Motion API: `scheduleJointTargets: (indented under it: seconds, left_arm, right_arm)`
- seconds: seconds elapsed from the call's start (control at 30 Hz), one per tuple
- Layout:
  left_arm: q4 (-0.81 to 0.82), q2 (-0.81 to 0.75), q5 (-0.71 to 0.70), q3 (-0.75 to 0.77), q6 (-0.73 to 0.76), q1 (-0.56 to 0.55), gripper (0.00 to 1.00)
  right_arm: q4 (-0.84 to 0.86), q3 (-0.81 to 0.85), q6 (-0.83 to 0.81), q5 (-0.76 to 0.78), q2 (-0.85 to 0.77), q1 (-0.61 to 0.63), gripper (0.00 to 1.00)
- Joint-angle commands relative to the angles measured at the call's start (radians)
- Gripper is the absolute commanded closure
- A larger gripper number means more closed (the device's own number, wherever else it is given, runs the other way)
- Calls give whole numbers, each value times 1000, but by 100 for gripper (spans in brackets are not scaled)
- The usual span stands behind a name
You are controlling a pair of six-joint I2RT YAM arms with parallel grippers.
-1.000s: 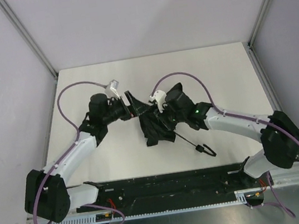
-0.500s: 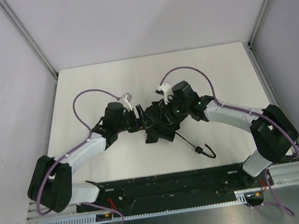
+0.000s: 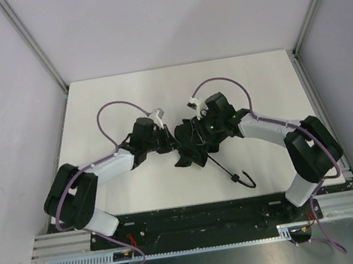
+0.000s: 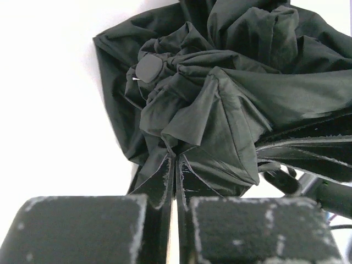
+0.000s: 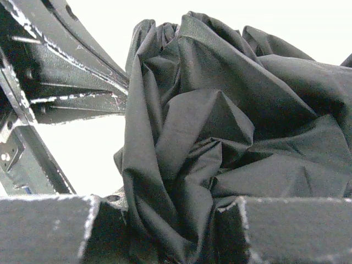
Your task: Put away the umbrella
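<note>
Nearest, toward the right, lies the small handle [image 3: 242, 179] with its strap. From it the thin shaft [image 3: 218, 164] runs up and leftward into the bunched canopy [image 3: 190, 153], so the umbrella [image 3: 197, 159] lies on the middle of the table [image 3: 111, 95] with its long axis slanting from near right to far left, handle end pointing near and right, fabric end far and left. Both arms meet at the canopy. The left gripper [image 3: 171, 143] comes in from the left with its fingers pressed together to a hairline, and the left wrist view shows a fold of dark cloth nipped at their tips. The right gripper [image 3: 198, 135] comes in from the right, its fingers set narrowly either side of a thick wad of fabric, which fills the gap between them in the right wrist view. The step in hand looks like gathering the loose canopy so it can be wrapped close to the shaft; the fabric is crumpled rather than furled, so the job seems early. Next, one grip probably has to hold firm while the other draws the folds round and tight, without dragging the umbrella across the table.
</note>
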Motion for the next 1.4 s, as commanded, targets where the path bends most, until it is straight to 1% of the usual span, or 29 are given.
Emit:
scheduleJointTargets:
  seconds: [0.0, 0.1, 0.17, 0.2, 0.27, 0.33, 0.37, 0.4, 0.5, 0.6, 0.67, 0.77, 0.83, 0.87, 0.9, 0.97, 1.03, 1.1, 1.13, 1.2, 1.27, 1.3, 1.37]
  left_arm:
    - [7, 48, -118, 30, 71, -6, 100]
    - [9, 86, -127, 39, 77, -10, 100]
    - [11, 105, -134, 41, 77, -17, 100]
    - [12, 109, -142, 42, 79, -22, 100]
    - [11, 108, -159, 37, 79, -26, 100]
    - [9, 89, -177, 26, 76, -27, 99]
    - [2, 73, -184, 21, 75, -27, 96]
    - [-9, 54, -190, 17, 75, -26, 90]
    - [-38, -41, -202, 8, 78, -25, 66]
    - [-74, -155, -206, 8, 77, -18, 44]
    - [-99, -231, -202, 19, 79, -4, 37]
    - [-152, -330, -151, 48, 78, 30, 31]
    - [-151, -367, -61, 76, 60, 45, 25]
    - [-145, -369, 5, 101, 56, 47, 14]
    - [-140, -358, 64, 126, 49, 41, 7]
    - [-133, -335, 133, 172, 26, 14, 2]
    - [-123, -310, 116, 204, 15, -32, 1]
    - [-121, -276, 78, 233, 20, -81, 2]
    - [-121, -255, 60, 244, 21, -95, 5]
    - [-135, -207, 13, 263, 34, -107, 14]
    - [-172, -171, -102, 275, 73, -109, 24]
    - [-186, -156, -136, 282, 97, -106, 28]
    - [-235, -132, -191, 308, 145, -103, 34]
  right_arm:
    - [-26, 75, 26, 44, 58, -13, 88]
    - [-43, 99, 26, 92, 92, -15, 86]
    - [-59, 118, 16, 115, 105, -17, 88]
    - [-62, 123, 13, 115, 110, -19, 92]
    - [-63, 127, 21, 70, 112, -34, 98]
    - [-58, 130, 33, 3, 99, -46, 100]
    - [-57, 129, 40, -26, 85, -51, 100]
    - [-55, 128, 45, -50, 70, -54, 100]
    - [-55, 128, 60, -88, 0, -73, 100]
    - [-60, 129, 63, -69, -78, -107, 100]
    - [-66, 129, 59, -36, -125, -133, 100]
    - [-71, 128, 51, -9, -185, -171, 100]
    - [-74, 129, 41, 13, -213, -173, 100]
    - [-77, 131, 36, 35, -227, -167, 100]
    - [-77, 131, 34, 54, -239, -160, 100]
    - [-73, 131, 38, 83, -260, -139, 100]
    - [-66, 133, 41, 123, -277, -106, 100]
    - [-58, 135, 46, 161, -291, -71, 100]
    - [-53, 137, 48, 170, -300, -57, 100]
    - [-36, 140, 64, 154, -317, -40, 100]
    - [-17, 141, 92, 110, -337, -43, 100]
    - [-8, 142, 107, 85, -347, -47, 100]
    - [5, 143, 130, 41, -372, -66, 100]
